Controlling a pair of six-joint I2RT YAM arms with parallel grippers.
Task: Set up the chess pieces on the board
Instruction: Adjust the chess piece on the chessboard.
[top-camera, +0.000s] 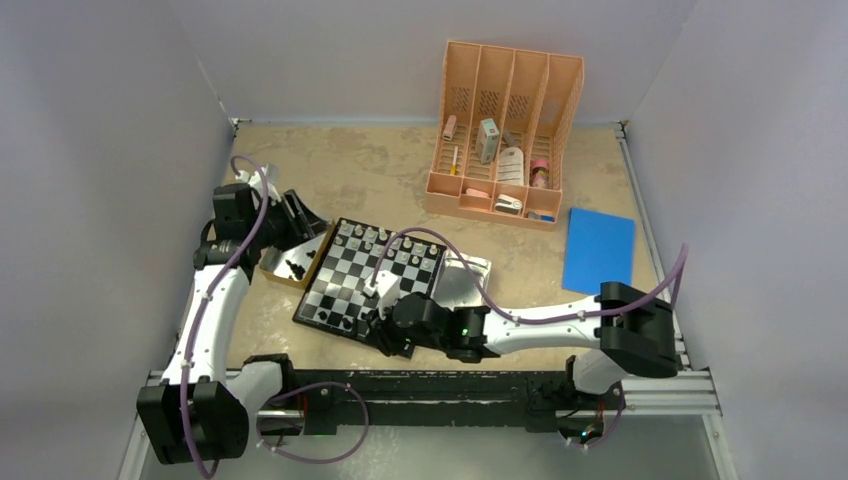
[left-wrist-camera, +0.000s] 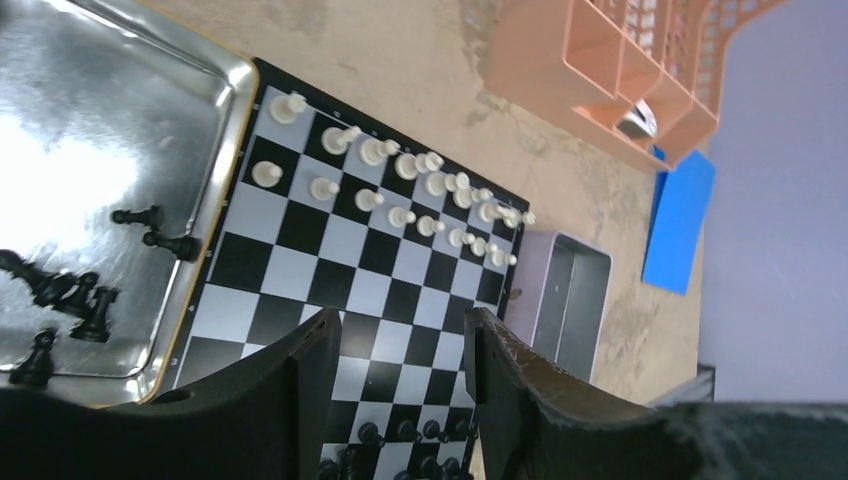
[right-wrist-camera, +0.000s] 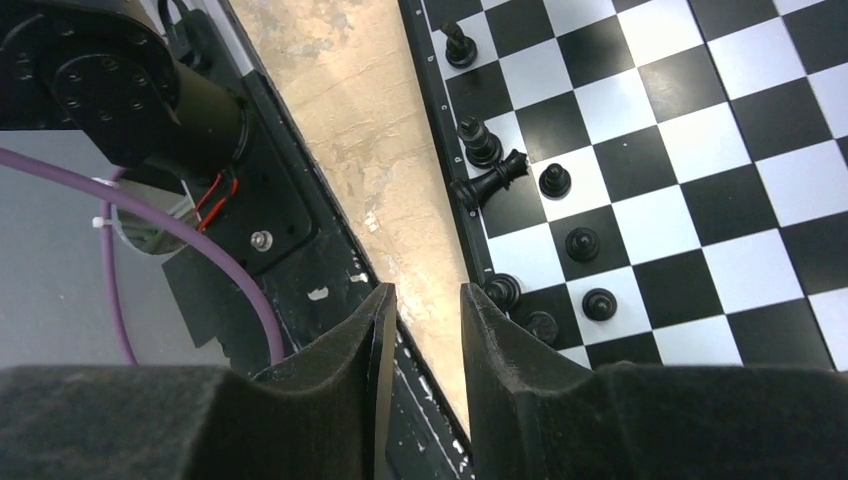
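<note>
The black mounting rail (top-camera: 440, 392) at the near table edge carries both arm bases. Just beyond it, the right gripper (right-wrist-camera: 425, 300) hangs over the strip of beige tabletop (right-wrist-camera: 400, 180) between the rail and the near rim of the square chessboard of black and silver-white checks (right-wrist-camera: 650, 180). Its fingers stand a narrow gap apart with nothing between them.

The chessboard lies near the table centre, slightly turned. Small black chess pieces (right-wrist-camera: 582, 243) stand along its nearest rows, and one of them lies on its side at the rim.

The left gripper (left-wrist-camera: 400, 330) hovers at the board's left side, near the shiny silver metal tray with a gold rim (left-wrist-camera: 120, 100). Its fingers are partly open and hold nothing. Several more black chess pieces stand or lie in that tray.

The silvery-white chess pieces (left-wrist-camera: 400, 190) stand in two rows along the board's far edge. A grey rectangular metal tin (left-wrist-camera: 570, 300) sits just beside the board's right edge.

Farther back stands a peach plastic slotted organiser (top-camera: 460, 80) holding small items. A flat blue rectangular sheet (top-camera: 598, 248) lies near its right side.
</note>
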